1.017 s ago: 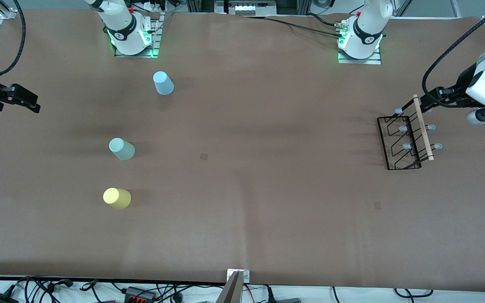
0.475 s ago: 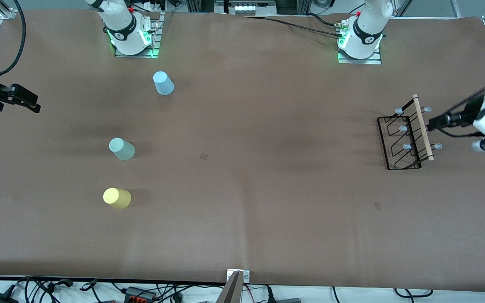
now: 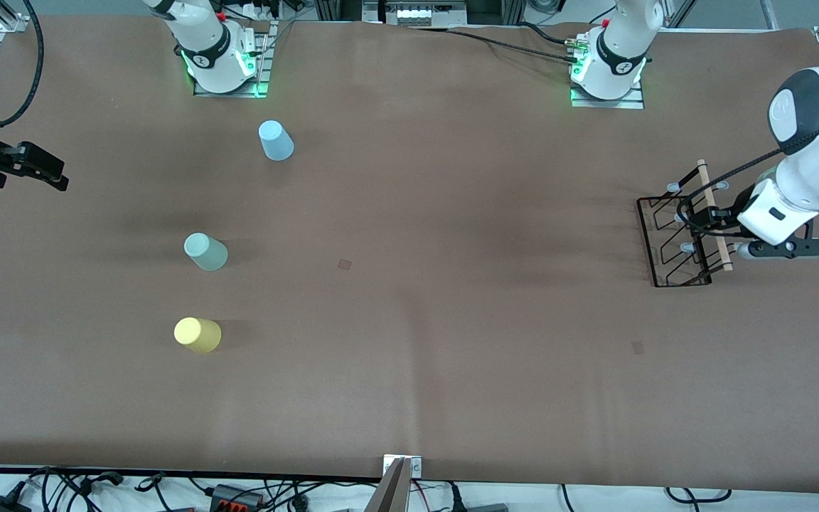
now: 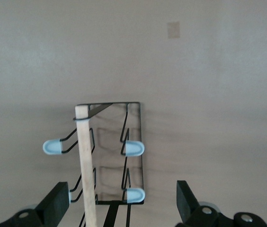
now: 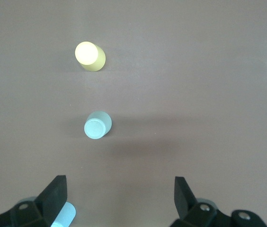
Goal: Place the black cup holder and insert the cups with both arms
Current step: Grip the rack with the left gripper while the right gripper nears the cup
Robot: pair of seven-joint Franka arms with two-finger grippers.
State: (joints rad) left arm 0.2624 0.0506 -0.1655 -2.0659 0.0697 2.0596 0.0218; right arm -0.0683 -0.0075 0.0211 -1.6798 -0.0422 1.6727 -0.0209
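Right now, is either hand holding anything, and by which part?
Nothing is held. The left hand is open above the cup holder's wooden handle; the right hand, open, waits.

The left arm (image 3: 811, 160) is big and white with a dark grey round cap and a black cable along it. Its tool (image 3: 694, 217) is black. The two white bases glow green. The right tool (image 3: 22, 167) is black too.
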